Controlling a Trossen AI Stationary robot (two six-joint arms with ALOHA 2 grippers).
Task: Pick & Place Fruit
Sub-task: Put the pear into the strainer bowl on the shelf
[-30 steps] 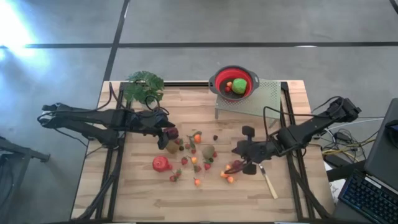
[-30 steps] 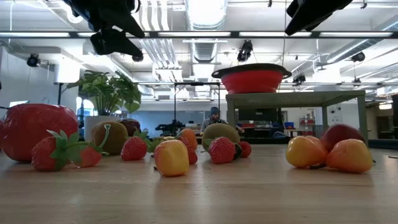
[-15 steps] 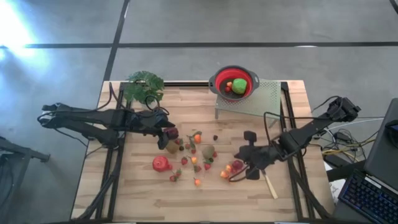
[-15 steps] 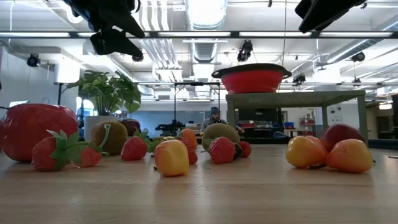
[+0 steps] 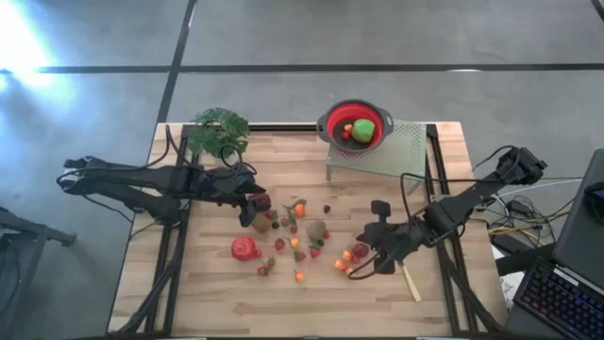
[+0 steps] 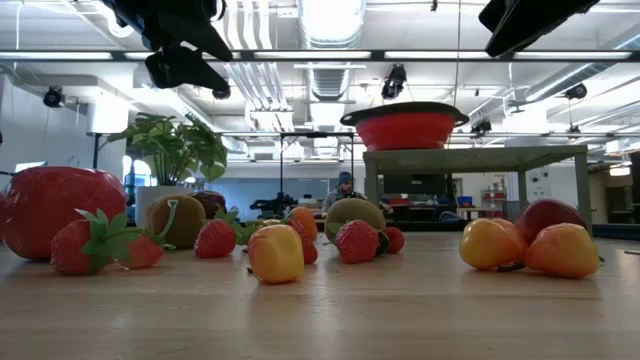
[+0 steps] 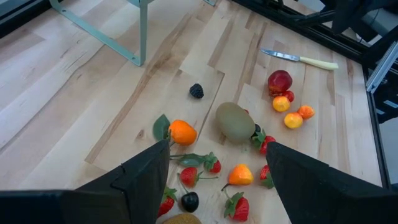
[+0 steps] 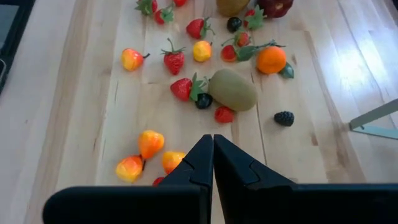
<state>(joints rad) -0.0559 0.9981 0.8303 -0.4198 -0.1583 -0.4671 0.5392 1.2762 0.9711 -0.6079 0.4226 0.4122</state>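
Our right tool (image 5: 370, 257) hung over the bench (image 5: 217, 302) with its fingers pressed together and nothing between them. Just ahead of and below its tips lay the small cluster we judged it was after: a dark red apple (image 5: 360, 250), a yellow-orange pear (image 8: 151, 142) and two little orange fruits (image 8: 129, 167) huddled close. The pale-handled knife (image 5: 409, 280) lay just behind the tool, on the bench.

Our left tool (image 5: 255, 195) waited with its fingers spread and empty, above the far end of the scatter. Ahead of it we saw a kiwi (image 7: 235, 121), an orange with a leaf (image 7: 181, 132), a blackberry (image 7: 196, 91) and several strawberries (image 7: 240, 207).

The step in hand, as we read it, was picking one piece from the right-hand cluster for the red colander (image 5: 355, 126), which sat on a perforated stand (image 5: 401, 151) well beyond the tool and already held a green fruit (image 5: 362, 131) and a red one.

To do it well, we thought the fingers should spread before descending, centre on a single fruit, preferably one at the cluster's edge, and close gently: these pieces are round and would likely roll if nudged. We would also keep clear of the knife.
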